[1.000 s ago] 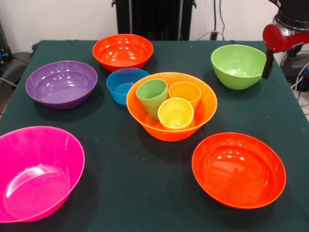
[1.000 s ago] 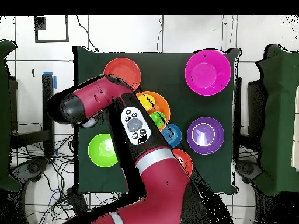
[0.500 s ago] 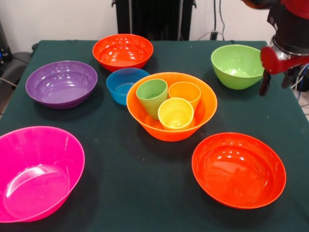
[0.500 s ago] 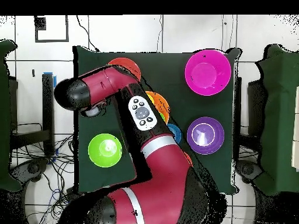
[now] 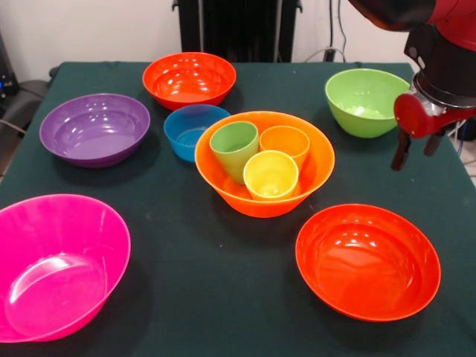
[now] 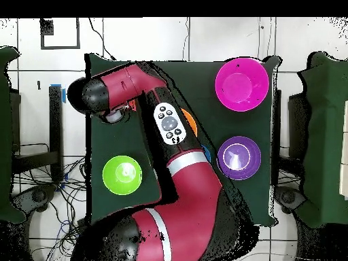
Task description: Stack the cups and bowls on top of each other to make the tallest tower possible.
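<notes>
The large light orange bowl (image 5: 262, 205) stands mid-table and holds the three cups: green (image 5: 233, 146), orange (image 5: 285, 140) and yellow (image 5: 270, 175). The small blue bowl (image 5: 190, 129) touches its far left side. A red-orange bowl (image 5: 189, 77) sits at the back and another (image 5: 367, 261) at the near right. The purple bowl (image 5: 94, 128) and pink bowl (image 5: 56, 265) are on the left. The lime green bowl (image 5: 365, 101) is at the back right. My gripper (image 5: 416, 151) hangs open and empty well above the table, near the right edge, between the lime green bowl and the near red-orange bowl.
In the overhead view the arm (image 6: 163, 122) covers the middle of the table. The lime green bowl (image 6: 122, 175), pink bowl (image 6: 239, 83) and purple bowl (image 6: 238, 158) show around it. The table's right edge lies close beside the gripper in the front view.
The gripper has moved from beside the lime green bowl's rim toward the near side of the table and lower. The bowls and cups have not moved.
</notes>
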Controlling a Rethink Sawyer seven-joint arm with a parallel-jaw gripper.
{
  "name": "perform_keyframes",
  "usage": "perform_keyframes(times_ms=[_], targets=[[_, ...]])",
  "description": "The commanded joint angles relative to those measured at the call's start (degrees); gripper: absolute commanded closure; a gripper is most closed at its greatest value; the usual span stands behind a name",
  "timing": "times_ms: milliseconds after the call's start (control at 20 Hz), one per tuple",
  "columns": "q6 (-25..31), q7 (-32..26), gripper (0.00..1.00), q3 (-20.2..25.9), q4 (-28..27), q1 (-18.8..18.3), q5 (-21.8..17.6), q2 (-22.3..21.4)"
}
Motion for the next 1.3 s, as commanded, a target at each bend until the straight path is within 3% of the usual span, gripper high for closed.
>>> perform_keyframes(times_ms=[50,550,1300], targets=[[9.3,-22.9,0.00,1.0,-8.3,-0.8,-5.4,-0.4],[10.6,-28.2,0.00,1.4,-10.6,-2.6,-4.5,0.9],[9.1,-29.5,0.00,0.6,-8.7,-8.1,-4.2,-1.0]])
